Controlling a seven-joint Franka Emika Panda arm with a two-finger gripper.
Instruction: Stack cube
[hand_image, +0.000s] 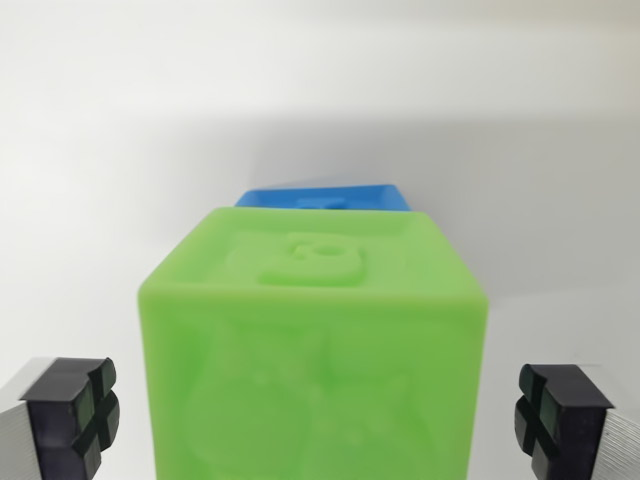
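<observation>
The translucent lime-green plastic cube with a raised emblem on its top face (312, 350) fills the middle of the wrist view. Showing just above its rear top edge in the image, partly hidden, is a blue plastic cube (325, 197); I cannot tell whether the two touch.

The pincer (318, 415) is released: its two dark padded fingertips (75, 412) stand on either side of the green cube, each clear of its flanks.

The green cube looks light, hollow and somewhat soft, with a smooth, possibly slippery skin. The flat side faces suit a squeeze, taken low and centred, without crushing.

Being a cube, it has no long axis; its embossed face points up, and a flat face meets the camera squarely.
</observation>
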